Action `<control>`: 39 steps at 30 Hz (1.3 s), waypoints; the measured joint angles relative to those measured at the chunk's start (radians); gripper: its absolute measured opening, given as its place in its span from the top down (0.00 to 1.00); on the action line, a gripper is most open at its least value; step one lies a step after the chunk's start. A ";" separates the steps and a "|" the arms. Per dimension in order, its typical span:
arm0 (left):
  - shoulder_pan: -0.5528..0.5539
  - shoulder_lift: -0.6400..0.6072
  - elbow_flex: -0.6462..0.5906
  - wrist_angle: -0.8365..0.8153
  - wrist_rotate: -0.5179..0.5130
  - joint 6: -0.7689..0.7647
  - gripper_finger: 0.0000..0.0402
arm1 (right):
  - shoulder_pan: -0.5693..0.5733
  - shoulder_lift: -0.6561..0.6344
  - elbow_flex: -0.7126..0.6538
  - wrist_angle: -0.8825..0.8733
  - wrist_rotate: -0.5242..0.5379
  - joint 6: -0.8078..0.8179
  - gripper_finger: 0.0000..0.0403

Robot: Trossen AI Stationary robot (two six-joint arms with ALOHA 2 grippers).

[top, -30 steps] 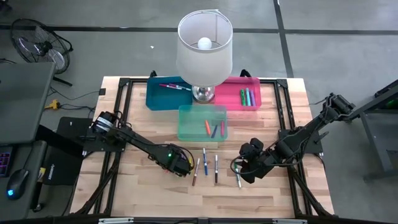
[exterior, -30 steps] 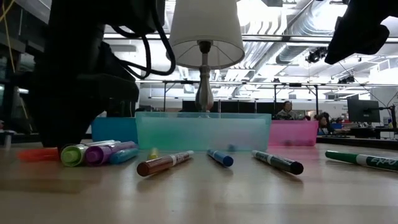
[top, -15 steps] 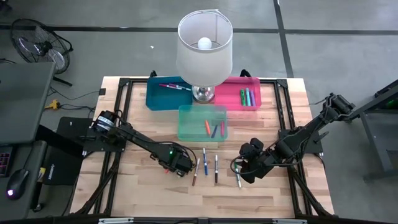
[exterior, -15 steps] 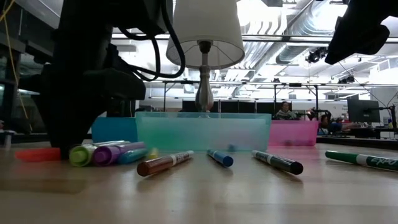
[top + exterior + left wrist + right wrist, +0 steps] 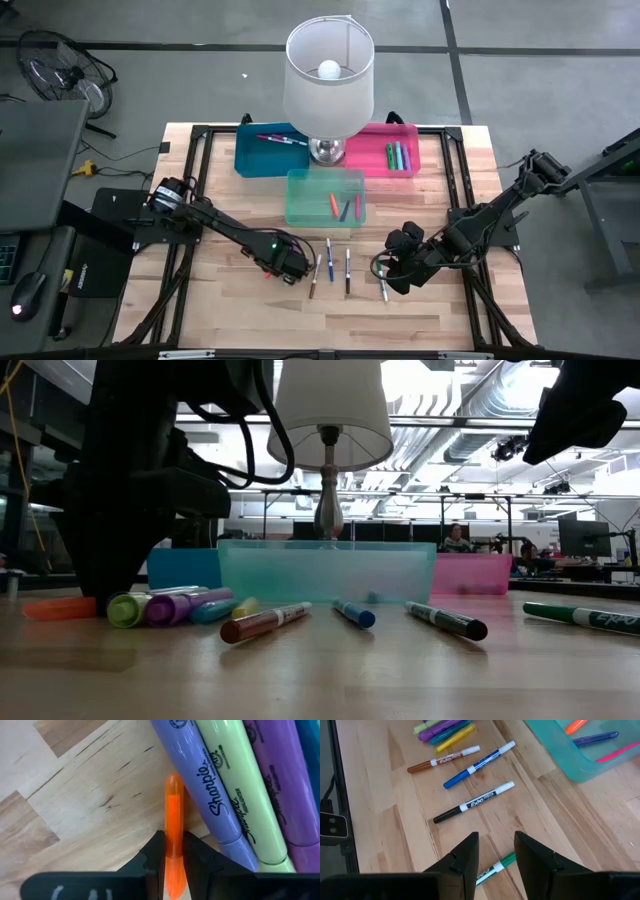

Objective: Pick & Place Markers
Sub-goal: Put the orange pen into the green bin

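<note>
Pinching an orange marker [image 5: 173, 835] between its two dark fingers, the left gripper [image 5: 288, 266] is working low over the wood just in front of the green bin [image 5: 326, 198], on that bin's left-hand side. Its jaws are pressing together on the marker's slim barrel, and the marker is lying flat on the table [image 5: 220, 300]. It is touching or just beside a bundle of fatter highlighters [image 5: 240, 795], purple, pale green and violet, and whether it is clear of the wood cannot be told. Sorting appears partly done: several markers are already lying inside the green bin, a couple in the blue bin [image 5: 262, 150] behind it to the left, and three in the pink bin [image 5: 385, 148] behind it to the right, on either side of the lamp [image 5: 329, 75]. Remaining on the wood in front of the green bin are a brown marker [image 5: 442, 759], a blue marker [image 5: 477, 765] and a black marker [image 5: 472, 802], plus a green marker [image 5: 495, 868] farther right. Waiting over that green marker, the right gripper [image 5: 392, 276] is holding its jaws spread apart, gripping nothing. The left arm is reaching low and long from the table's left edge.
</note>
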 joint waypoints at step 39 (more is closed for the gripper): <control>0.056 -0.317 0.024 -0.021 -0.198 0.043 0.88 | 0.000 0.000 -0.001 -0.027 0.020 0.000 0.72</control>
